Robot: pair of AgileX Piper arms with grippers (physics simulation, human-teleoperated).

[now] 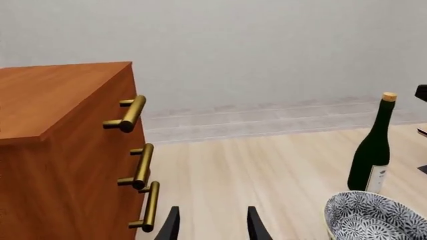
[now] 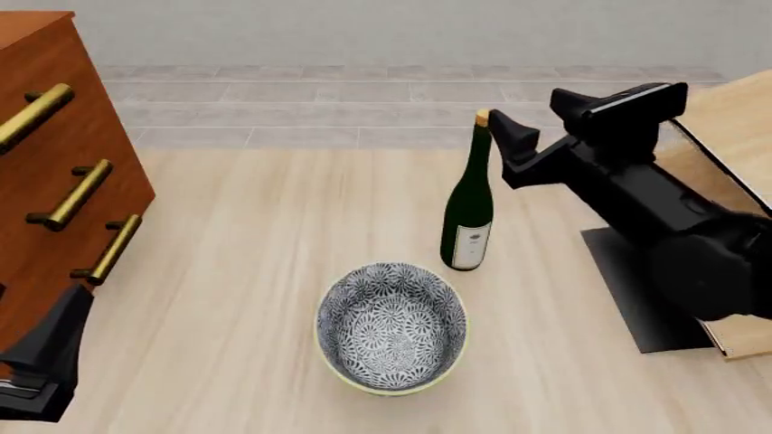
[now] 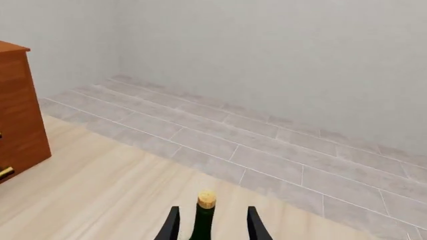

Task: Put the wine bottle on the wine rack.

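From the left wrist, the left gripper shows two dark fingers spread apart with bare table between them. The bottle stands well off to one side of those jaws, beyond a patterned bowl; a brown cabinet with brass handles sits on the other side.

In the front view the bottle is upright on the table, long axis vertical, just behind the bowl. The right gripper sits level with the neck, close beside the cork, while the left gripper is far back at the near corner. The right arm is clearly nearer. The rack lies behind the right arm, largely hidden.

From the right wrist, the right gripper has its jaws spread, with the neck and tan cork rising between them, apparently not yet pinched. The glass is dark green, slender, with a white label low down.
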